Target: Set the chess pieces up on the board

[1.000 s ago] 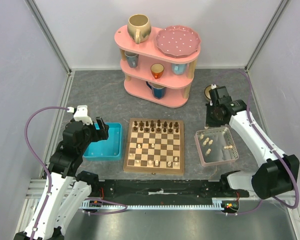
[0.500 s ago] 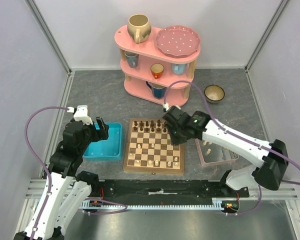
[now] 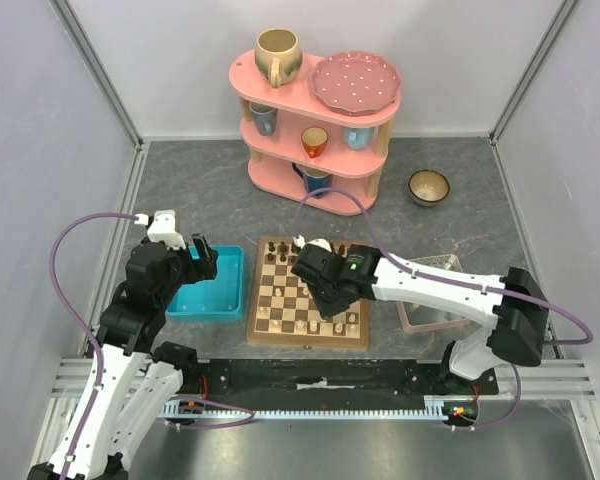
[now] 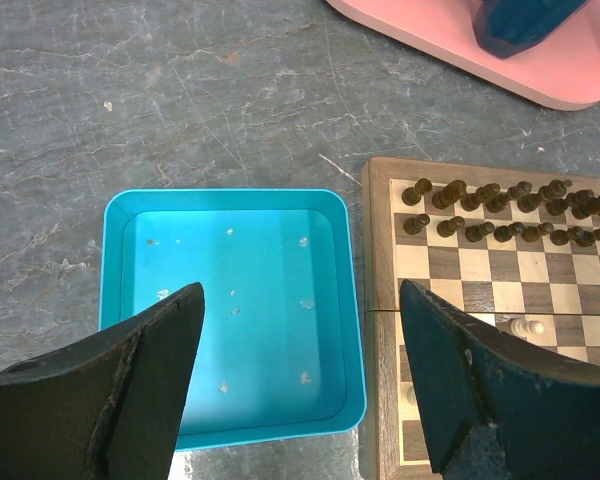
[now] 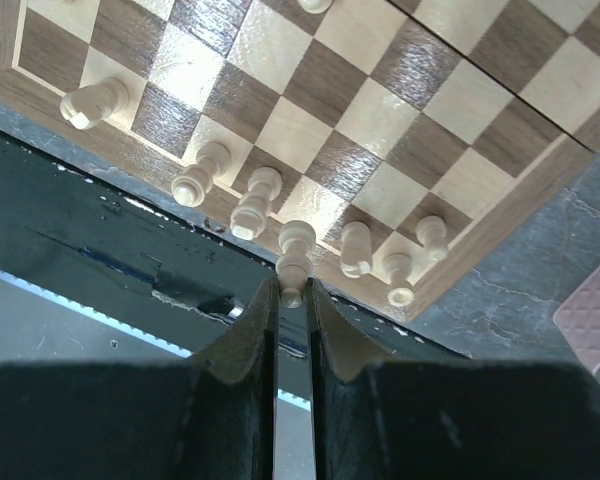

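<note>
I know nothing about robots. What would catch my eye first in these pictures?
Probably the tall pink shelf at the back of the table, loaded with cups and a spotted plate. Next comes the chessboard in the middle, where the right gripper pinches a pale chess piece at the board's near edge. On the left, the left gripper hangs open over a turquoise tray.

left arm (image 3: 110, 395): white links, black joints | right arm (image 3: 432, 286): same | cables (image 3: 56, 250): purple | jaws: black
</note>
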